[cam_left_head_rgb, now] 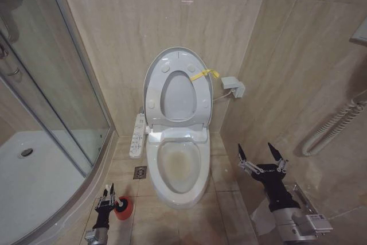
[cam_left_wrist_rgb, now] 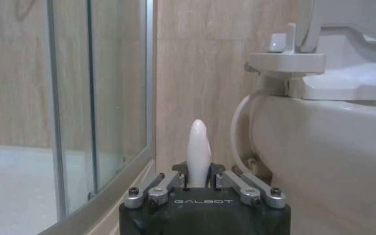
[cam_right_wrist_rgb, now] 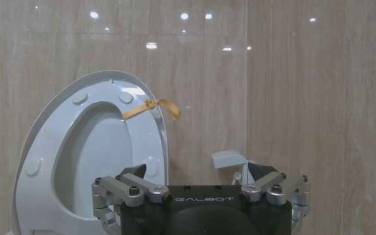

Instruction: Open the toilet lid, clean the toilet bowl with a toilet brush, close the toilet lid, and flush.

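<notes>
Left gripper closes on brush handle as toilet stands open

Left gripper [cam_left_head_rgb: 108, 190], low at the left of the toilet bowl [cam_left_head_rgb: 177, 167], has its fingers drawn narrow around the white stick handle of the toilet brush [cam_left_wrist_rgb: 199, 152]; the left wrist view shows the handle's rounded tip rising upright from between the finger links. The head view places this gripper just left of the small round red holder cup [cam_left_head_rgb: 122, 207] on the tiled floor, between the curved edge of the shower tray [cam_left_head_rgb: 34, 182] and the bowl's pedestal. The left arm reaches forward close to the floor, its gripper pointing toward the back wall.

Right gripper [cam_left_head_rgb: 262, 156] hovers to the right of the bowl, near the side wall, its two dark fingertips spread wide and holding nothing. The right arm extends forward above seat height, and its wrist camera looks at the raised lid.

The toilet lid [cam_left_head_rgb: 153, 76] stands upright against the rear wall with the ring-shaped seat [cam_left_head_rgb: 203, 98] lifted against it, a yellow ribbon [cam_left_head_rgb: 205, 74] tied at the upper right edge. The bowl is uncovered, showing a faint brownish stain inside. A white control panel [cam_left_head_rgb: 138, 135] runs along the bowl's left side, and a small white box [cam_left_head_rgb: 234, 85] sits on the wall to the right of the lid
</notes>
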Tool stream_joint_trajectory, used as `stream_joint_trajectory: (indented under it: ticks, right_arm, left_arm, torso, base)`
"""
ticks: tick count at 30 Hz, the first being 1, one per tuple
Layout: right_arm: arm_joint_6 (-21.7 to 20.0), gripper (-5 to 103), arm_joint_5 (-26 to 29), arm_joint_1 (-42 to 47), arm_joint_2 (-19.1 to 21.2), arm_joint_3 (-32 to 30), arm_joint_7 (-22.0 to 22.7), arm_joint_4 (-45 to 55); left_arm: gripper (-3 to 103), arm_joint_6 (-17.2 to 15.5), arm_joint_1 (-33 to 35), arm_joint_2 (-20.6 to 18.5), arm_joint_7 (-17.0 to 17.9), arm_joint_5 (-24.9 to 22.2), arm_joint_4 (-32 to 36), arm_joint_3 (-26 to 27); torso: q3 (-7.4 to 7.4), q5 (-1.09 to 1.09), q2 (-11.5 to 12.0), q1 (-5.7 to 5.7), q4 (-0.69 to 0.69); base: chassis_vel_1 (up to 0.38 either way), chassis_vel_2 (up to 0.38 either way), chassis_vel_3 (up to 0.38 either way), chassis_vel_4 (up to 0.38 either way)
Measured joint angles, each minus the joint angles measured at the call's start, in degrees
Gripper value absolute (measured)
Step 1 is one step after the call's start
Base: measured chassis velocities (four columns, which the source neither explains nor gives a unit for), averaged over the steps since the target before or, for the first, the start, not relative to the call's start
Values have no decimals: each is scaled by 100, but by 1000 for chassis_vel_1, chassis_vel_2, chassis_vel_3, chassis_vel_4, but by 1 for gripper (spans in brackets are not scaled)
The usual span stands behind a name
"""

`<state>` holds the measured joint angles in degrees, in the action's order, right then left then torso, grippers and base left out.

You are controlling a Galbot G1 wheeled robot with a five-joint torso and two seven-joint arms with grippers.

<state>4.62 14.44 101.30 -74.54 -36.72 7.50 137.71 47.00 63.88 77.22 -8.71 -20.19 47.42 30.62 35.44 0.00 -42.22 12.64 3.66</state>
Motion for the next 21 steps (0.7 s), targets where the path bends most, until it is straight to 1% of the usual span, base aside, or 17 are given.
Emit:
stream_joint_trajectory:
  ticks: [2, 7, 8, 15, 16, 17, 18, 21]
  right_arm:
    - [0, 100, 0, 0, 0, 0, 0, 0]
    - [0, 100, 0, 0, 0, 0, 0, 0]
    - [0, 100, 0, 0, 0, 0, 0, 0]
    - [0, 100, 0, 0, 0, 0, 0, 0]
    - [0, 100, 0, 0, 0, 0, 0, 0]
    - [0, 100, 0, 0, 0, 0, 0, 0]
    - [0, 100, 0, 0, 0, 0, 0, 0]
    - [0, 100, 0, 0, 0, 0, 0, 0]
  left_arm:
    - [23, 0, 42, -5, 8, 20, 31, 6]
    - [23, -6, 151, -15, 10, 93, 129, 44]
    - [50, -7, 174, -18, 10, 125, 170, 69]
    - [50, -11, 404, -21, 12, 218, 509, 148]
    - [77, -12, 432, -21, 12, 221, 554, 154]
    - [77, -15, 513, -21, 26, 230, 717, 168]
    - [77, -15, 513, -21, 26, 230, 717, 168]
    - [77, -23, 735, -9, 156, 340, 1223, 190]
  torso:
    - [0, 1, 0, 0, 0]
    - [0, 0, 0, 0, 0]
    - [0, 0, 0, 0, 0]
    - [0, 0, 0, 0, 0]
    - [0, 0, 0, 0, 0]
    - [0, 0, 0, 0, 0]
    - [0, 0, 0, 0, 0]
    - [0, 0, 0, 0, 2]
  base:
    - [0, 0, 0, 0]
    - [0, 0, 0, 0]
    - [0, 0, 0, 0]
    - [0, 0, 0, 0]
    - [0, 0, 0, 0]
    - [0, 0, 0, 0]
    - [0, 0, 0, 0]
    - [0, 0, 0, 0]
